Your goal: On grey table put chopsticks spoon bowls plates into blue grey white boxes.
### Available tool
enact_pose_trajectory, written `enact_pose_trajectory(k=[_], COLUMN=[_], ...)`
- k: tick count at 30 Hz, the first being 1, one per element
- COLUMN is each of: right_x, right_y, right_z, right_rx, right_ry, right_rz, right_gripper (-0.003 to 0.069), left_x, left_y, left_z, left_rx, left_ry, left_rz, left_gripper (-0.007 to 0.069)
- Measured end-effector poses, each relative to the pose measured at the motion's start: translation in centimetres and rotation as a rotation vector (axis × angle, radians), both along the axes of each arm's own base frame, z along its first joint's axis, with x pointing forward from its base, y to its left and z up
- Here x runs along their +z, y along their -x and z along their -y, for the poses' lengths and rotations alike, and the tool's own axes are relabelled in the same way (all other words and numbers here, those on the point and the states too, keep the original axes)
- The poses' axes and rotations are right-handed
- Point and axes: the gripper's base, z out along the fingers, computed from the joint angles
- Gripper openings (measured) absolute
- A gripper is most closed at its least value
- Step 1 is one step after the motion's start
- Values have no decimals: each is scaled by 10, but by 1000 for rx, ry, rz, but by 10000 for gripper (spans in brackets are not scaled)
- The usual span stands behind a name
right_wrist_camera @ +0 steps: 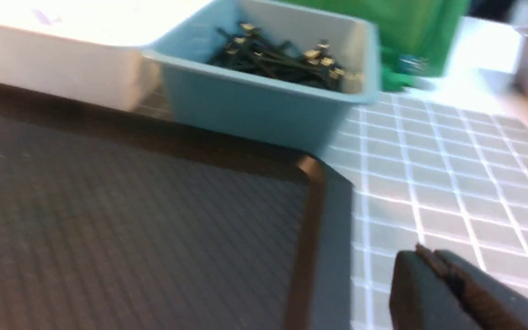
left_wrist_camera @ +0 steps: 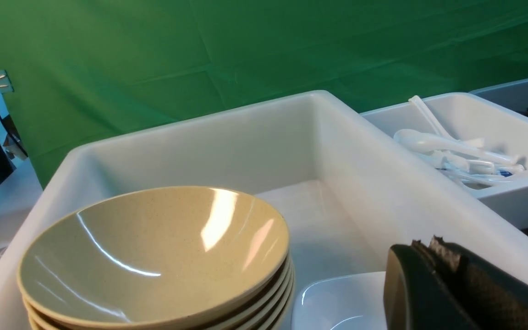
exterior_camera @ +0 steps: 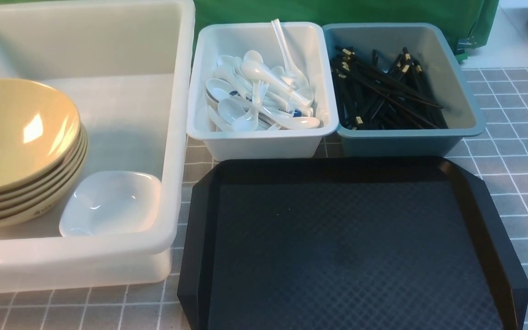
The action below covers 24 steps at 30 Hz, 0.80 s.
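Stacked tan bowls [exterior_camera: 16, 146] and a small white plate [exterior_camera: 110, 201] lie in the large translucent white tub [exterior_camera: 172, 137]. Several white spoons [exterior_camera: 259, 96] fill the small white bin [exterior_camera: 264, 142]. Black chopsticks [exterior_camera: 383, 96] fill the blue-grey bin [exterior_camera: 401, 142]. Neither gripper shows in the front view. In the left wrist view my left gripper [left_wrist_camera: 426, 243] is shut and empty, above the tub's near side, next to the plate [left_wrist_camera: 337, 302] and the bowls [left_wrist_camera: 154, 252]. In the right wrist view my right gripper [right_wrist_camera: 429, 254] is shut and empty over the grey table [right_wrist_camera: 452, 183], beside the tray's corner.
A black octagonal tray [exterior_camera: 351, 247] with nothing on it lies on the grey table [exterior_camera: 511, 156] in front of the two small bins. A green backdrop [exterior_camera: 337, 13] hangs behind the bins. The tub's walls are high.
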Motion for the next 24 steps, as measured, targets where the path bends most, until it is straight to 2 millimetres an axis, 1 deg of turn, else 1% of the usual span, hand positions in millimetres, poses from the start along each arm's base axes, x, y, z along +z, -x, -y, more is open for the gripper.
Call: enact_pose_trajectory(k=[3,6,24], right_x=[-4,-5,-5], right_y=[1,0,0], right_z=[2,2,2], right_rx=[-30,-35,-39], right_ry=[-1,-1,-2], right_rz=[-50,-64,-64], right_gripper=[43,45,46], left_x=[-1,-1,-3], left_y=[0,0,0], left_z=[0,0,0], left_rx=[-2,-3,0], left_ry=[0,-1,-1], left_rz=[-6,-8,-6], left_gripper=[-11,-11,-11])
